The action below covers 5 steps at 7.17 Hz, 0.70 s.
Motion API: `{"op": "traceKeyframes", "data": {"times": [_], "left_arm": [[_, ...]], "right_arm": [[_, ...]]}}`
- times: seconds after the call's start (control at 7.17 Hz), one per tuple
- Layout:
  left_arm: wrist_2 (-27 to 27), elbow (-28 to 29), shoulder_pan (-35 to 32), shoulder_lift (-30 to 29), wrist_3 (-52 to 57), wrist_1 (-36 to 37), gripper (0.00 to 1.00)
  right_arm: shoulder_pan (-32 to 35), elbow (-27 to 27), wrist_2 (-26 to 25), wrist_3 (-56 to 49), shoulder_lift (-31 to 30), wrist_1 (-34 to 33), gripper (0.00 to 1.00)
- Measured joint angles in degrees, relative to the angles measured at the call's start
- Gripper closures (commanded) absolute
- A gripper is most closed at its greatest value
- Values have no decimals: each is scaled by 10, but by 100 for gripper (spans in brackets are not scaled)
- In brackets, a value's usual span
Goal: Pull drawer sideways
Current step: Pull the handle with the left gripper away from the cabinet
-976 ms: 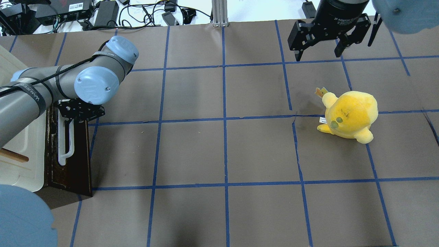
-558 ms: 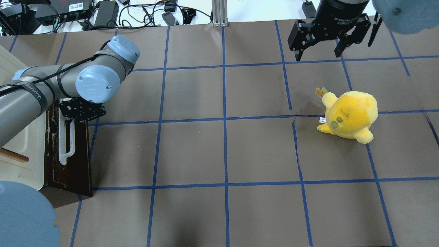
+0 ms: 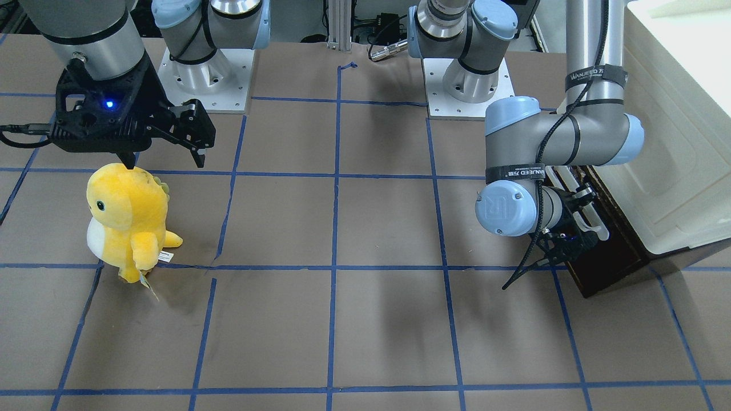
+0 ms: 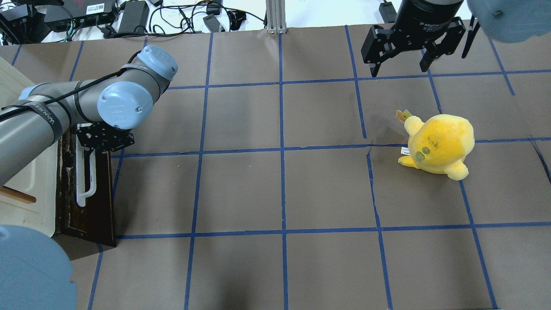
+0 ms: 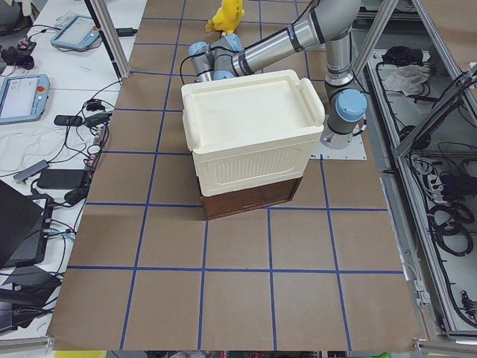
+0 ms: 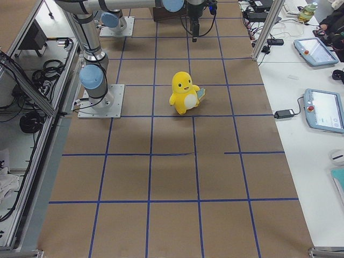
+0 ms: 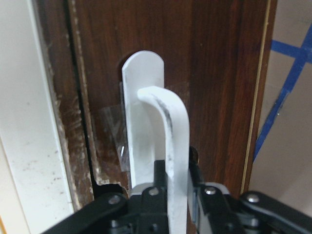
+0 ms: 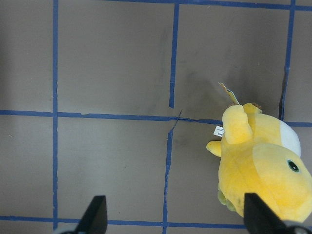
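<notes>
The drawer has a dark brown front with a long white bar handle. It sits at the table's left edge under the cream-white cabinet. My left gripper is shut on the far end of the handle. In the left wrist view the handle runs between the fingers of my left gripper, and a narrow dark gap shows between drawer front and cabinet. My right gripper is open and empty above the table's far right; it also shows in the right wrist view.
A yellow plush toy stands on the right half of the table, just in front of my right gripper. The brown table cover carries a blue tape grid. Cables and power bricks lie past the far edge.
My left gripper has moved slightly to the right with the handle, but the drawer front looks the same as before. The right arm and the plush have not moved.
</notes>
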Motion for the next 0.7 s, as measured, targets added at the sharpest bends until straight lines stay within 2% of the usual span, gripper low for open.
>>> {"op": "traceKeyframes", "data": {"times": [0.7], "left_arm": [[-5, 6, -6, -5, -15, -7, 86]], "right_arm": [[0, 0, 0, 0, 0, 0, 0]]}}
